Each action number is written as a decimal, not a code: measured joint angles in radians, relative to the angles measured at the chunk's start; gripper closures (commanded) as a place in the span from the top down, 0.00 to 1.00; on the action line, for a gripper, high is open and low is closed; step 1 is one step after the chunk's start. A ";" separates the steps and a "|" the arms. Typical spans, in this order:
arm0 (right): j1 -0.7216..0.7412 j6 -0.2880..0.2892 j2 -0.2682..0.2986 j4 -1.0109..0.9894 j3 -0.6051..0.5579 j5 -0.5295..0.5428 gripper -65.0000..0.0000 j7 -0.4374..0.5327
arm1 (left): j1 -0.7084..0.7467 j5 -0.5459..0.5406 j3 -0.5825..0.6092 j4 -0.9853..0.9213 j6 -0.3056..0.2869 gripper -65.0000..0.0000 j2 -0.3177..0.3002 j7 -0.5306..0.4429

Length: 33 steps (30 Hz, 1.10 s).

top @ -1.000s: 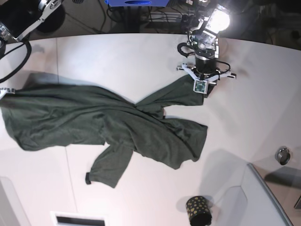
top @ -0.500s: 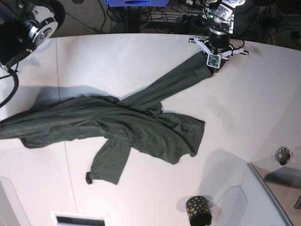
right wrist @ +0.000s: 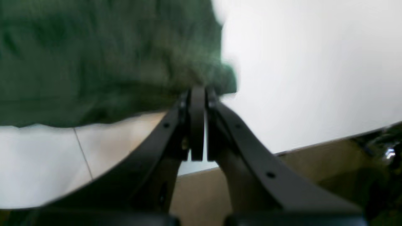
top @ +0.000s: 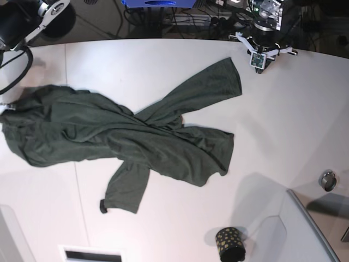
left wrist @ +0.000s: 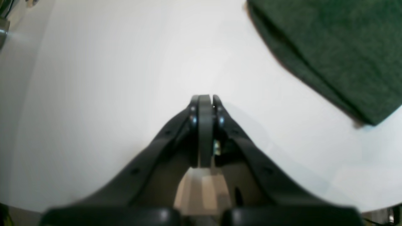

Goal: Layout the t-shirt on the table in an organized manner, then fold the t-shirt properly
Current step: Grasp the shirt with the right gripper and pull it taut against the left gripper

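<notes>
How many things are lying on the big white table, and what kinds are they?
Green t-shirt: 1
Black cup with gold dots: 1
Small round metal thing: 1
Grey tray panel: 1
Total on the table: 4

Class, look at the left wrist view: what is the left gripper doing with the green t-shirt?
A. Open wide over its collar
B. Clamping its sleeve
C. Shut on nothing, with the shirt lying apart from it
C: the left gripper is shut over bare table, with the t-shirt lying clear of it.
</notes>
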 measured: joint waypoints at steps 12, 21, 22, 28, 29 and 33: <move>-0.089 -0.057 -0.066 0.167 0.010 -0.024 0.65 0.004 | 0.013 0.001 0.004 0.212 -0.004 0.00 0.027 0.003; -0.165 0.005 0.002 0.171 -0.673 -0.008 0.67 0.196 | -0.130 0.014 0.008 0.019 -0.005 0.00 0.179 0.002; -0.161 -0.004 0.016 0.150 -0.713 -0.007 0.67 0.208 | -0.132 0.014 0.009 -0.003 -0.004 0.00 0.178 0.003; -0.027 0.005 0.029 -0.049 -0.905 0.000 0.66 0.224 | -0.142 0.026 0.006 -0.081 0.000 0.00 0.186 -0.032; -0.013 0.003 0.014 -0.074 -0.911 0.000 0.66 0.214 | -0.141 0.028 0.006 -0.089 0.000 0.00 0.182 -0.043; 0.060 0.005 -0.019 -0.141 -0.920 0.009 0.66 0.225 | -0.135 0.030 0.004 -0.093 0.002 0.00 0.178 -0.047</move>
